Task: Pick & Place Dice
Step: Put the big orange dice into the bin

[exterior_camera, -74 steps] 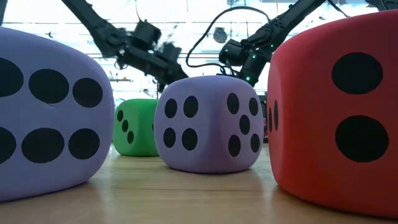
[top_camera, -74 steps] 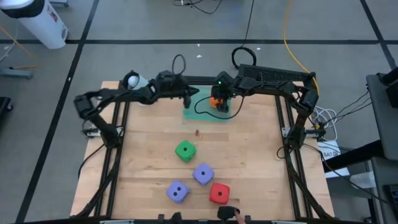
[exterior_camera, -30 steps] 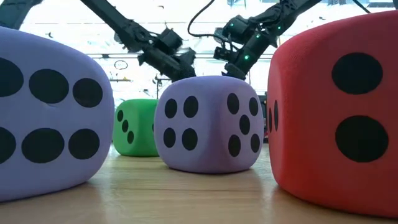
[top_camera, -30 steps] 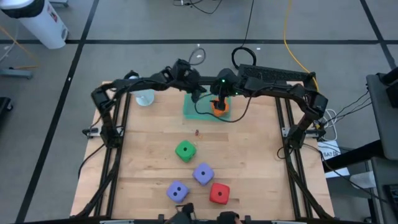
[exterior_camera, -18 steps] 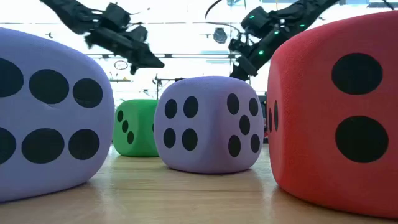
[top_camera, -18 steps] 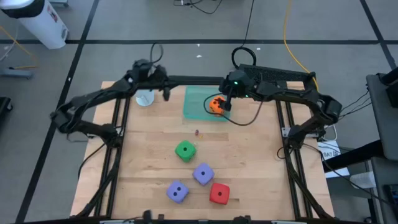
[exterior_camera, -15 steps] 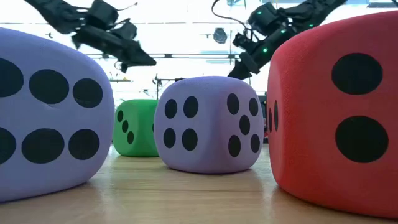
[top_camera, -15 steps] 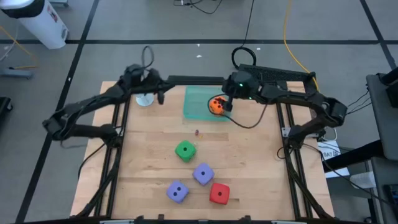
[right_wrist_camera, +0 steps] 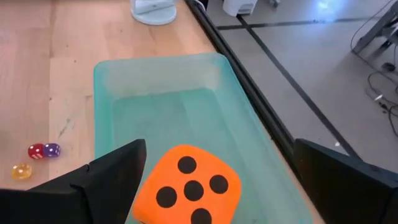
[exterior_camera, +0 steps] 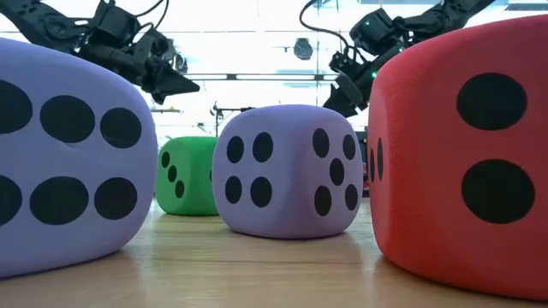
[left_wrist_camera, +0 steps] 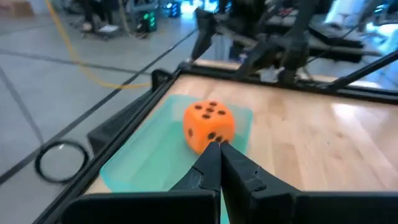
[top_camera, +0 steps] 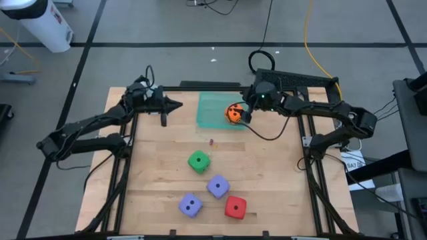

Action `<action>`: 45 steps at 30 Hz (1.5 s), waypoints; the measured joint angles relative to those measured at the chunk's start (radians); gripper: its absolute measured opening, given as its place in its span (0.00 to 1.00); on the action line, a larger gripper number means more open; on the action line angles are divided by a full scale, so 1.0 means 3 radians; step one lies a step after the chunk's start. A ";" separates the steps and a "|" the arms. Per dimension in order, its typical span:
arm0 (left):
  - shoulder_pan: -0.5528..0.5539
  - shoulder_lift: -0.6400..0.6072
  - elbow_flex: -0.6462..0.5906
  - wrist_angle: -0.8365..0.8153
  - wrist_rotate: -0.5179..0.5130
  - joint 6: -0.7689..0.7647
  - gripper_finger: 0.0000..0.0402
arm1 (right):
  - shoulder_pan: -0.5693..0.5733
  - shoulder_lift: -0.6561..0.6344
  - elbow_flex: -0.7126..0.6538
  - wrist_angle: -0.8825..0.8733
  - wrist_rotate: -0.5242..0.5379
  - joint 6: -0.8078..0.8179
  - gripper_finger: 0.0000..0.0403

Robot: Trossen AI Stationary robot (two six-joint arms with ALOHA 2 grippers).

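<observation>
We are lifting the wide-open, empty right gripper straight off the orange die resting in the green tray, while the left gripper, pinched closed on nothing, is waiting nearby.

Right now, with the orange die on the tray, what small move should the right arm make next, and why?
Probably lift the right claw clear: it is open above the orange die, which rests on the green tray, so this placement looks done. Four dice remain on the table.

Wooden table bears green tray, four dice.
</observation>
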 joint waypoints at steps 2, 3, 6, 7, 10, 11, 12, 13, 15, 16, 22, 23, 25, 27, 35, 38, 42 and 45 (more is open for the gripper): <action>0.0002 -0.0003 0.0000 0.0005 0.0049 0.0025 0.01 | 0.0000 -0.0002 -0.0001 -0.0002 0.0004 0.0074 0.98; 0.0003 -0.0001 0.0000 -0.0001 0.0049 0.0060 0.01 | 0.0000 -0.0006 -0.0001 0.0001 0.0003 0.0100 0.98; 0.0003 0.0000 0.0000 0.0125 0.0050 0.0092 0.01 | 0.0034 -0.0004 -0.0001 -0.0055 0.0003 0.0141 0.98; 0.0003 -0.0001 0.0004 0.0196 0.0063 0.0081 0.01 | 0.0051 -0.0004 -0.0001 -0.0077 0.0010 0.0136 0.98; -0.0003 -0.0002 0.0005 0.0294 0.0090 0.0037 0.01 | 0.0074 -0.0004 -0.0044 -0.0030 0.0009 0.0115 0.98; -0.0001 -0.0001 0.0005 0.0294 0.0087 0.0027 0.01 | 0.0074 -0.0003 -0.0054 -0.0025 0.0013 0.0131 0.98; -0.0002 -0.0001 0.0005 0.0294 0.0070 0.0027 0.01 | 0.0073 -0.0002 -0.0059 -0.0025 0.0020 0.0170 0.98; -0.0002 -0.0001 0.0005 0.0291 0.0066 0.0027 0.01 | 0.0072 -0.0002 -0.0066 -0.0025 0.0025 0.0237 0.98; -0.0002 -0.0001 0.0005 0.0265 0.0063 0.0032 0.01 | 0.0071 -0.0003 -0.0084 -0.0054 0.0032 0.0380 0.98; -0.0002 0.0000 0.0005 0.0264 0.0062 0.0031 0.01 | 0.0084 -0.0003 -0.0090 -0.0094 0.0035 0.0406 0.98; 0.0008 0.0003 0.0006 0.0076 0.0205 0.0104 0.01 | 0.0447 -0.0039 -0.0095 -0.0452 0.0819 0.0265 0.98; 0.0015 0.0000 0.0006 0.0073 0.0231 0.0152 0.01 | 0.0469 -0.0056 -0.0095 -0.0512 0.0887 0.0240 0.98; 0.0046 -0.0003 0.0006 0.0081 0.0237 0.0193 0.01 | 0.0450 -0.0062 -0.0095 -0.0543 0.0781 0.0229 0.96; 0.0084 0.0000 0.0006 0.0096 0.0235 0.0243 0.01 | 0.0440 -0.0057 -0.0096 -0.0590 0.0708 0.0239 0.91; 0.0229 0.0000 0.0006 0.0112 0.0231 0.0251 0.01 | 0.0432 -0.0029 -0.0096 -0.0573 0.0795 0.0225 0.52; 0.0231 0.0000 0.0006 0.0084 0.0231 0.0250 0.01 | 0.0439 -0.0029 -0.0096 -0.0577 0.0794 0.0270 0.34; 0.0231 0.0000 0.0006 0.0078 0.0233 0.0248 0.01 | 0.0495 -0.0029 -0.0096 -0.0591 0.0794 0.0313 0.09; 0.0231 0.0000 0.0006 0.0081 0.0233 0.0247 0.01 | 0.0548 -0.0029 -0.0096 -0.0642 0.0781 0.0288 0.02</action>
